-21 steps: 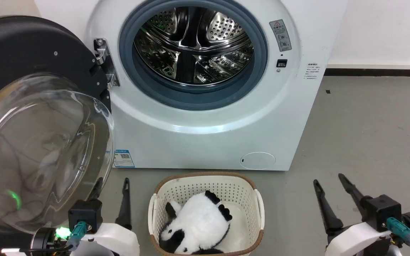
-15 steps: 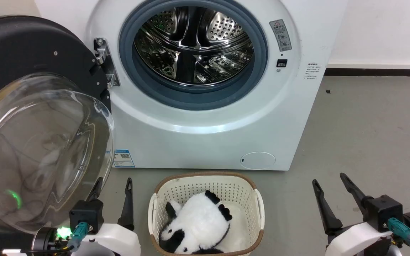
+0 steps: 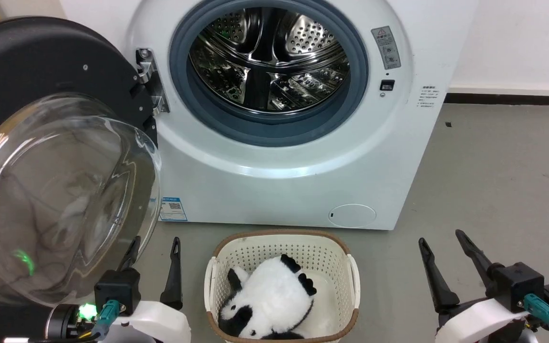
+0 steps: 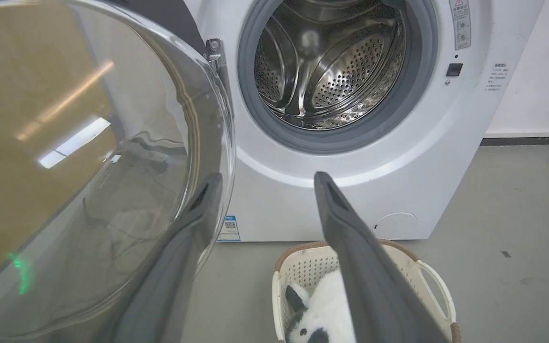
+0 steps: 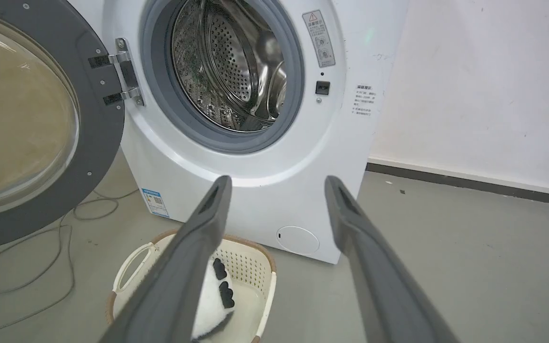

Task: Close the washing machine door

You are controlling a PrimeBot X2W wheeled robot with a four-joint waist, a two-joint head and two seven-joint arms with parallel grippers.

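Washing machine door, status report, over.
Left gripper, right gripper open, empty. Door wide open. Basket with toy panda on floor before machine.

You will find no word or number clear enough to read on the washing machine [image 3: 279, 190]. Just right of the drum opening [image 3: 267, 62], toward its top, a grey sticker [image 3: 385, 46] carries a red warning triangle above round pictograms. Further right of the drum opening, level with its lower half, a small block of dark print [image 3: 428, 96] runs in several short lines, possibly Chinese characters, too small to make out. Below and left of the drum opening, a blue label [image 3: 173, 209] shows a QR code under a blue band.
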